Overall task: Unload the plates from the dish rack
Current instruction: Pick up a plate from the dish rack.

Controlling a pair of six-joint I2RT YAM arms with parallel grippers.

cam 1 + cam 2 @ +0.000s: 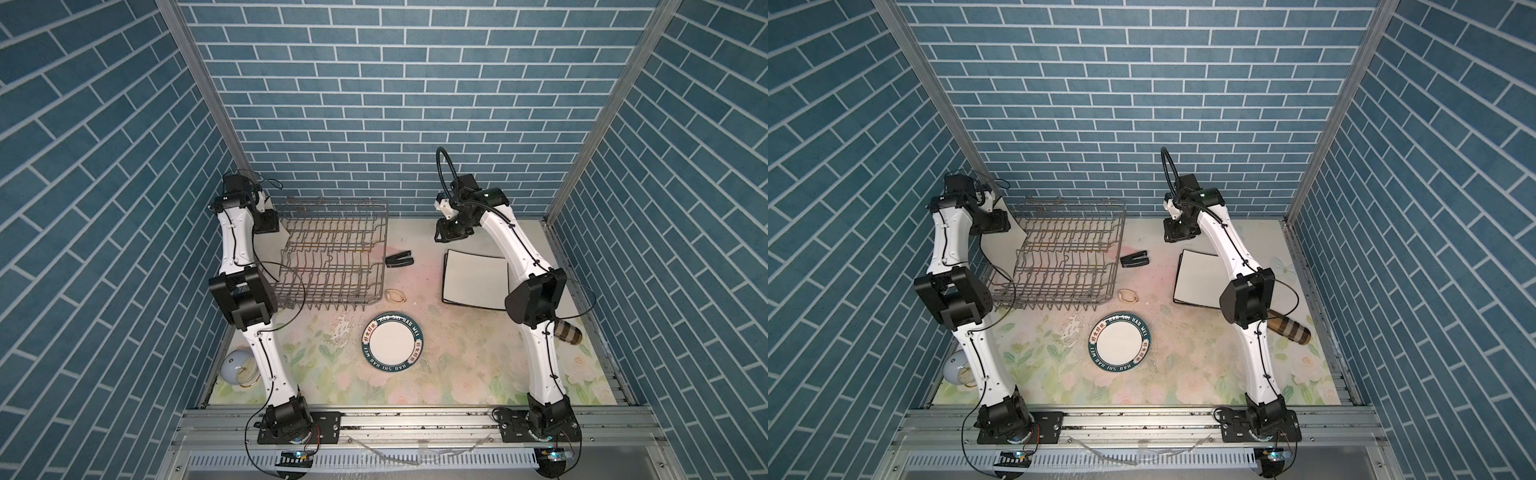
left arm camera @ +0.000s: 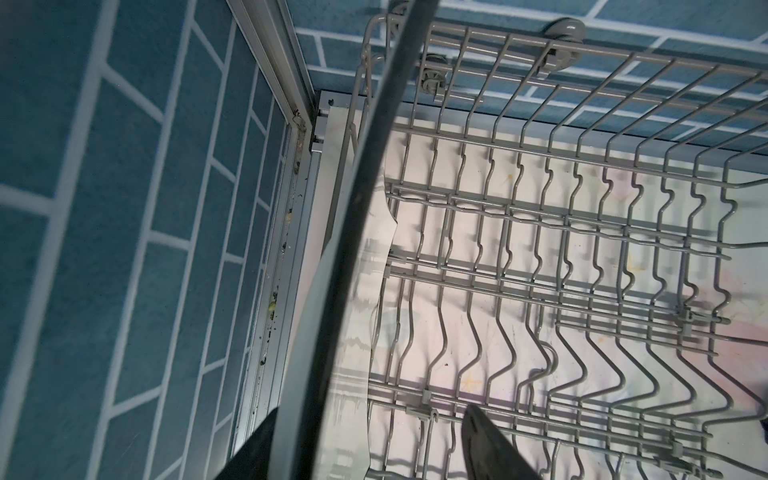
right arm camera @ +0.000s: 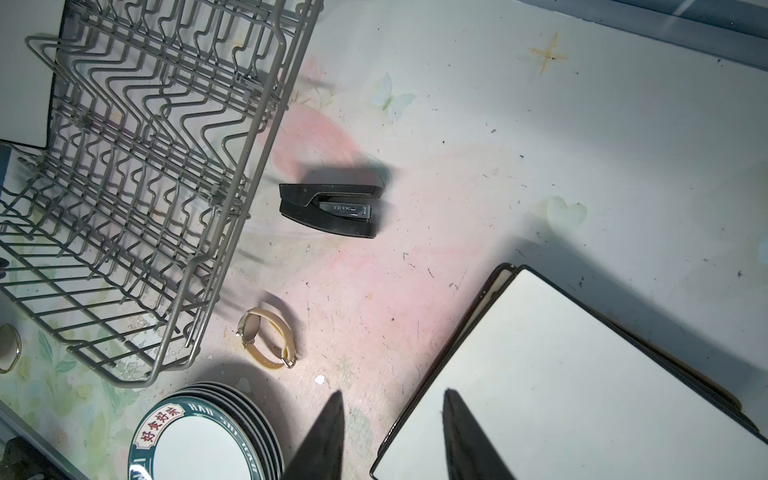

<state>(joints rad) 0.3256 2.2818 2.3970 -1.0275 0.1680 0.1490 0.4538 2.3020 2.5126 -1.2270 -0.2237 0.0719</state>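
The grey wire dish rack [image 1: 332, 253] [image 1: 1065, 257] stands at the back left, its tines [image 2: 540, 270] bare. A black-edged cream square plate [image 1: 1003, 245] [image 2: 307, 332] stands on edge at the rack's left end. My left gripper [image 2: 370, 409] is open around this plate: one finger [image 2: 262, 440] is against it and the other [image 2: 478, 432] is well clear. My right gripper [image 3: 392, 399] [image 1: 451, 230] hangs open and empty over the table. It is between a stack of teal-rimmed round plates [image 1: 392, 341] [image 3: 199, 440] and two stacked square plates [image 1: 476, 278] [image 3: 561, 374].
A black stapler [image 1: 399, 259] [image 3: 332, 210] and a beige ring clasp [image 1: 395, 296] [image 3: 270, 340] lie just right of the rack. A striped cup [image 1: 567, 332] lies under the right arm. A white globe [image 1: 237, 368] sits front left. Blue tiled walls close in on three sides.
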